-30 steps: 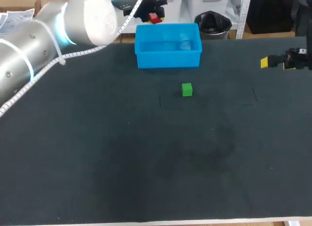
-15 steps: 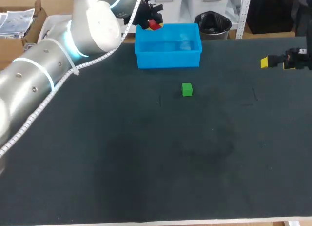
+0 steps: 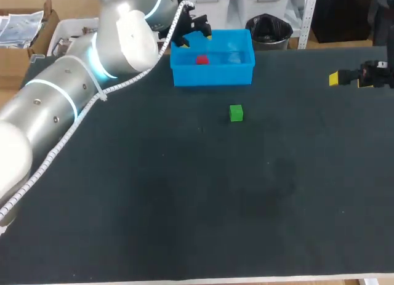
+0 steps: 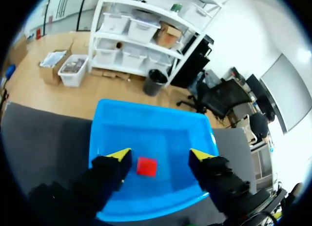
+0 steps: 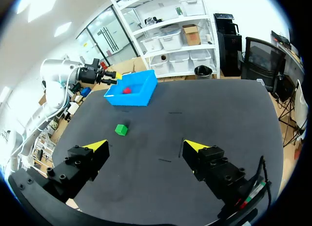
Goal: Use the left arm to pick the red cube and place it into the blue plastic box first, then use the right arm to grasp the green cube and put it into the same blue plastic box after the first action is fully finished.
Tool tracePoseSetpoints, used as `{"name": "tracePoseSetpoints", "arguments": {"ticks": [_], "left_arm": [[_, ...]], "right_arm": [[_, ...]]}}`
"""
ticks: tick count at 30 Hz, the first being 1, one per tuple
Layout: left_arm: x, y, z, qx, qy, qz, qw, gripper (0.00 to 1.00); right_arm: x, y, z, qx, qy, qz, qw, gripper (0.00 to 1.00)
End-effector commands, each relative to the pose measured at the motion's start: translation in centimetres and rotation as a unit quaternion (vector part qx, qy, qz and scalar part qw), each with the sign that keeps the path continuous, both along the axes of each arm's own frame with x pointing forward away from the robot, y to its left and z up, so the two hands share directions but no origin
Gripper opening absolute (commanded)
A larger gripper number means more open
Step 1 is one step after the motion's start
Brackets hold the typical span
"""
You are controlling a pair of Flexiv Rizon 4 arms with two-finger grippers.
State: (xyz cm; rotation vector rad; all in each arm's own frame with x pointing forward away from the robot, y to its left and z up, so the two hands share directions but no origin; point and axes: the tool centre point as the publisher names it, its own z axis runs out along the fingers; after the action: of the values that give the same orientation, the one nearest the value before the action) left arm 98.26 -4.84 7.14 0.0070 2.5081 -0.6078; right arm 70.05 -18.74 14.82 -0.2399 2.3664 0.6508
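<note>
Lying inside blue box: red cube

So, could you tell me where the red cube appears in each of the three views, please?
Head view: red cube inside the blue plastic box.
Left wrist view: on the box floor, under the left gripper.
Right wrist view: in the box, beyond the green cube.
Shared landmark: the blue plastic box.
</note>
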Motion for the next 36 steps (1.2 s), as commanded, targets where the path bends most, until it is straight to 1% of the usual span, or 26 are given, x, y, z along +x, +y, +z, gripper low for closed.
{"name": "tracePoseSetpoints", "arguments": {"ticks": [1, 6, 10, 14, 21, 23, 25, 26, 31, 36], "left_arm": [[2.5, -1.1, -0.8, 0.006, 0.014, -0.012, 1.0, 1.0], [1.5, -0.7, 0.3, 0.005, 0.0, -0.017, 1.0, 1.0], [0.1, -0.1, 1.4, 0.003, -0.015, -0.023, 1.0, 1.0], [-1.6, 0.7, 2.5, -0.002, -0.028, -0.03, 0.999, 1.0], [-5.5, 2.4, 3.9, 0.012, -0.064, -0.066, 0.996, 1.0], [-6.8, 3.0, 4.1, 0.022, -0.075, -0.076, 0.994, 1.0], [-7.9, 3.6, 4.1, 0.053, -0.093, -0.081, 0.991, 1.0], [-8.4, 4.0, 4.1, 0.061, -0.101, -0.085, 0.989, 1.0], [-10.9, 5.8, 4.1, 0.077, -0.116, -0.097, 0.985, 1.0], [-13.3, 7.1, 3.6, 0.101, -0.127, -0.111, 0.98, 1.0]], "right_arm": [[-0.1, 0.1, 0.1, -0.002, 0.001, -0.003, 1.0, 1.0], [-0.1, 0.1, 0.1, -0.002, 0.001, -0.003, 1.0, 1.0], [-0.1, 0.1, 0.1, -0.002, 0.001, -0.003, 1.0, 1.0], [-0.1, 0.1, 0.1, -0.002, 0.001, -0.003, 1.0, 1.0], [-0.1, 0.1, 0.1, -0.002, 0.001, -0.003, 1.0, 1.0], [-0.1, 0.1, 0.1, -0.002, 0.001, -0.003, 1.0, 1.0], [-0.1, 0.1, 0.1, -0.002, 0.001, -0.003, 1.0, 1.0], [-0.1, 0.1, 0.1, -0.002, 0.001, -0.003, 1.0, 1.0], [-0.1, 0.1, 0.1, -0.002, 0.001, -0.003, 1.0, 1.0], [-0.1, 0.1, 0.1, -0.002, 0.001, -0.003, 1.0, 1.0]]}}
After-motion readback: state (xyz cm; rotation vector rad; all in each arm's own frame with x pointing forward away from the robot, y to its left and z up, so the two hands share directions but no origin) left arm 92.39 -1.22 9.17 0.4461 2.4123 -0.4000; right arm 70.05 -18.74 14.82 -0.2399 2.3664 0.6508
